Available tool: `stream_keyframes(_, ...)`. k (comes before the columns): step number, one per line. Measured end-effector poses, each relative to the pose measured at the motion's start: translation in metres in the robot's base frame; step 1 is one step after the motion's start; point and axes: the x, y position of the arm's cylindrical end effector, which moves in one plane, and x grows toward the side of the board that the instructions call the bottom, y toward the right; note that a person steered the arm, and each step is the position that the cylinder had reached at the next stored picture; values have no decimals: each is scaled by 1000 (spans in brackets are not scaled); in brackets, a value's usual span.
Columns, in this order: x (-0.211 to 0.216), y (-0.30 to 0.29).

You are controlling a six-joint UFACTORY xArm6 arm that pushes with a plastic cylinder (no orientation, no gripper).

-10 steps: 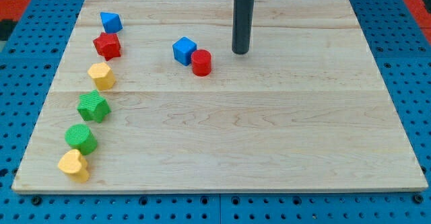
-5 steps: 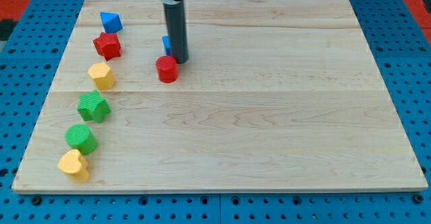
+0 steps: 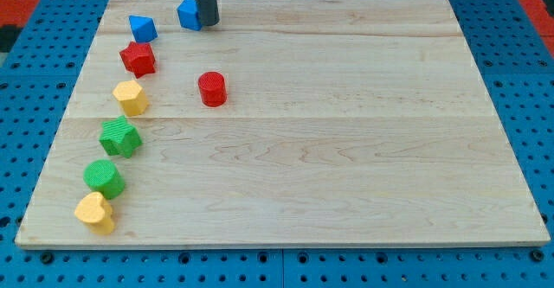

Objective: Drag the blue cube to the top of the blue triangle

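The blue cube (image 3: 188, 14) sits near the board's top edge, left of centre. My tip (image 3: 208, 23) stands right against the cube's right side and hides part of it. The blue triangle (image 3: 142, 28) lies a short way to the left of the cube and slightly lower, at the head of the column of blocks down the left side. A small gap separates cube and triangle.
A red cylinder (image 3: 211, 89) stands alone below my tip. Down the left side below the triangle: a red star-like block (image 3: 138, 59), a yellow block (image 3: 131, 98), a green star (image 3: 119, 137), a green cylinder (image 3: 104, 178), a yellow heart (image 3: 94, 212).
My tip swept from the right of the blue cube to the left and upward, pushing the cube up toward the top edge near the triangle. The red cylinder got shoved left and down.
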Motion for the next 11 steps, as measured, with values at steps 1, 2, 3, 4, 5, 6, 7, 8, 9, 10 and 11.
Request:
stream_keyframes(1,-12,9)
stream_keyframes(2,-26,10)
stream_keyframes(3,-27,3)
stream_keyframes(4,-26,7)
stream_keyframes(5,-25,14)
stream_keyframes(6,-22,3)
stream_keyframes(7,-11,2)
stream_keyframes(8,-5,2)
stream_keyframes(9,-3,2)
stream_keyframes(10,-10,-16)
stream_keyframes(11,-19,-41)
